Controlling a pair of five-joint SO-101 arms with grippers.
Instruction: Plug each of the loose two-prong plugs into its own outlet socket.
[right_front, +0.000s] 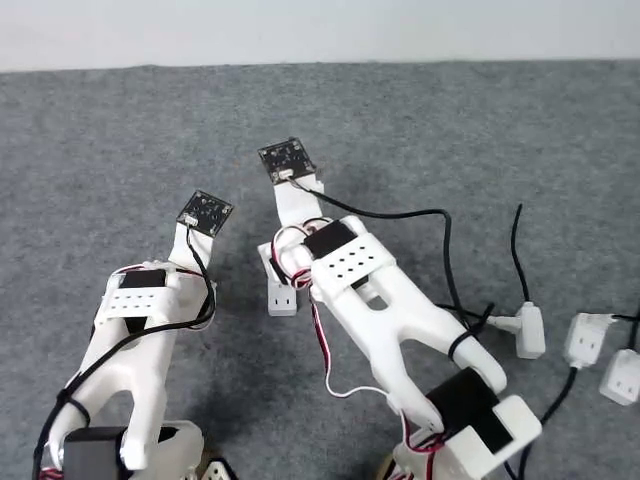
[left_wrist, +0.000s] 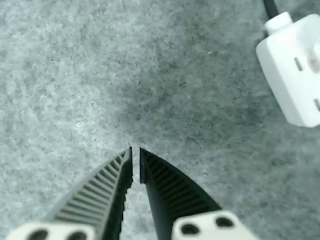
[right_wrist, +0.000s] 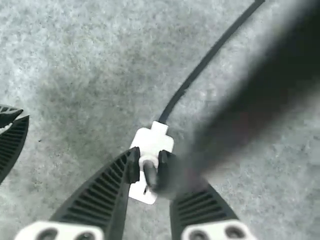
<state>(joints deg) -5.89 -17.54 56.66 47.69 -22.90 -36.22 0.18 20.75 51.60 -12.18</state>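
Note:
A white outlet socket (right_wrist: 152, 140) with a black cable (right_wrist: 210, 55) lies on the grey carpet. My right gripper (right_wrist: 148, 160) is nearly shut above it, with its fingertips over its body. In the high view the same socket (right_front: 282, 298) shows its two slots just below the right arm's wrist (right_front: 345, 262). My left gripper (left_wrist: 135, 152) is shut on nothing and hovers over bare carpet, with the socket (left_wrist: 292, 65) a short way off to its side. A loose white plug (right_front: 528, 332) with a black cable lies at the right.
Two more white plug or socket pieces (right_front: 585, 338) (right_front: 622, 377) lie at the right edge, with black cables trailing around them. A dark blurred cable (right_wrist: 260, 100) hangs close to the right wrist camera. Open carpet (right_front: 120, 130) stretches away at the far left.

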